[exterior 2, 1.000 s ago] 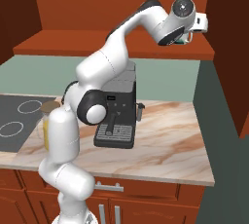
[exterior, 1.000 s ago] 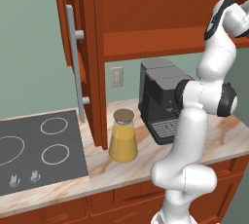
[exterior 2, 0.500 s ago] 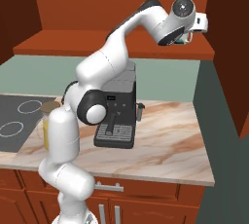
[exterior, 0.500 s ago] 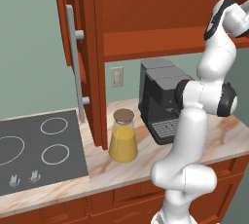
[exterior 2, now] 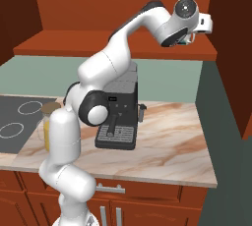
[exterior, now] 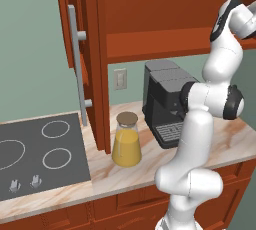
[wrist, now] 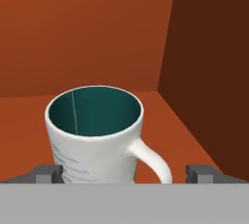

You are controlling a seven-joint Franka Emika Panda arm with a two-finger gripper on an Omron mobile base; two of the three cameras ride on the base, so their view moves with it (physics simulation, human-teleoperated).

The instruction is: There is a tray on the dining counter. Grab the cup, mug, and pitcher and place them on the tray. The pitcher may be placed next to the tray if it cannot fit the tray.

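Mug upright — handle right.

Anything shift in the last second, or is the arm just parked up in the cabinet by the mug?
Nothing visibly changed. The arm stays reaching up into the upper cabinet, gripper still open with a fingertip on each side of the mug, which stands upright on the shelf, not yet gripped. The pitcher sits in the same spot on the counter beside the coffee machine.

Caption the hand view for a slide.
Open gripper straddling a white mug with teal interior, standing upright on a cabinet shelf.
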